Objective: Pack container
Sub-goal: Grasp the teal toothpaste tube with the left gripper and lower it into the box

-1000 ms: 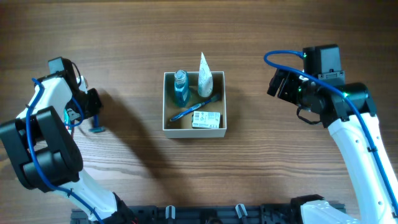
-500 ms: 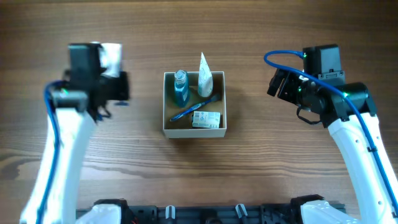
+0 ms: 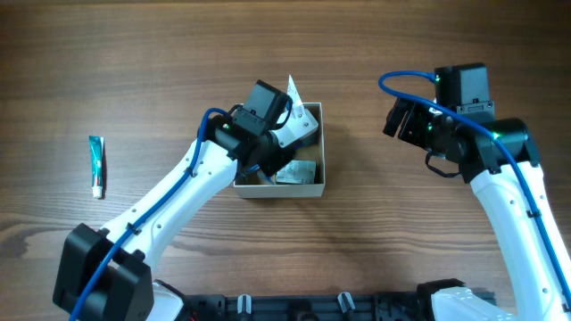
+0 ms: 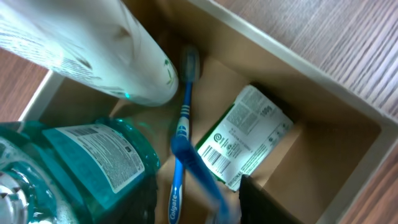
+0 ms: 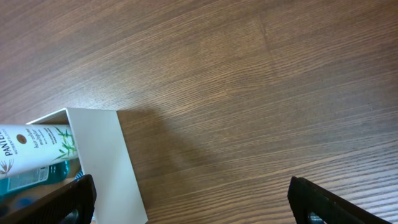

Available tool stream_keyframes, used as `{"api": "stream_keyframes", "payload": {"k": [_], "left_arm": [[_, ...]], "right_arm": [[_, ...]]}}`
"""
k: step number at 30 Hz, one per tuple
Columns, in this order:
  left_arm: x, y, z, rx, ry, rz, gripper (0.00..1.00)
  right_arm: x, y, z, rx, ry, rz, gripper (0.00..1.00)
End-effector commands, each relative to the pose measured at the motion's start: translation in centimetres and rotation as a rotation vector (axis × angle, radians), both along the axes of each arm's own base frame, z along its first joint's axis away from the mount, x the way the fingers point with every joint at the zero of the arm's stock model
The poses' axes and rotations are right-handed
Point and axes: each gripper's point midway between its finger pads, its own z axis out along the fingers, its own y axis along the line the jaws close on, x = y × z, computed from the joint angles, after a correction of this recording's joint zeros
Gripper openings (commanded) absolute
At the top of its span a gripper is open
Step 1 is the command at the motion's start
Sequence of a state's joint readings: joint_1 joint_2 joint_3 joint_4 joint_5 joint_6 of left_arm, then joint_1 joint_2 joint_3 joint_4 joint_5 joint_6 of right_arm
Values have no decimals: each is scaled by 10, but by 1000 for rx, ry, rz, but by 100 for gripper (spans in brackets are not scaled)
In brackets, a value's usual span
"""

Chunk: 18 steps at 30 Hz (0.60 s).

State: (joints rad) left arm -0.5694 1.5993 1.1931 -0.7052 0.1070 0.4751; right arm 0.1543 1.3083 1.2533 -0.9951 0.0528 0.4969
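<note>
The container (image 3: 323, 152) is a square white-walled box with a brown inside, at the table's middle. It holds a white tube (image 4: 81, 50), a teal bottle (image 4: 74, 168), a blue toothbrush (image 4: 181, 124) and a white-and-green packet (image 4: 245, 146). My left gripper (image 4: 199, 208) hangs above the container (image 4: 298, 74), with its arm (image 3: 254, 134) covering the left half. A blurred blue item (image 4: 199, 174) sits between its spread fingers, and no grip on it shows. My right gripper (image 5: 186, 199) is open and empty, above the table to the right of the container (image 5: 109, 155).
A small white-and-teal toothpaste tube (image 3: 96, 165) lies alone on the wood at the far left. The right arm (image 3: 464, 134) stands to the right of the container. The table is brown wood.
The left arm has swung from the far left over to the container and risen. A toothpaste tube now shows at the far left. The right arm has not moved.
</note>
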Motion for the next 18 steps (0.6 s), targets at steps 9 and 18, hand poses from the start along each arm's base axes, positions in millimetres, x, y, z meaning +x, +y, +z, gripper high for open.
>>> {"api": "stream_keyframes", "payload": {"k": [9, 18], "left_arm": [[11, 229, 110, -43, -204, 950, 78], [5, 423, -11, -88, 98, 1587, 85]], "right_arm": [[2, -1, -2, -5, 3, -4, 100], [2, -1, -2, -18, 3, 18, 100]]}}
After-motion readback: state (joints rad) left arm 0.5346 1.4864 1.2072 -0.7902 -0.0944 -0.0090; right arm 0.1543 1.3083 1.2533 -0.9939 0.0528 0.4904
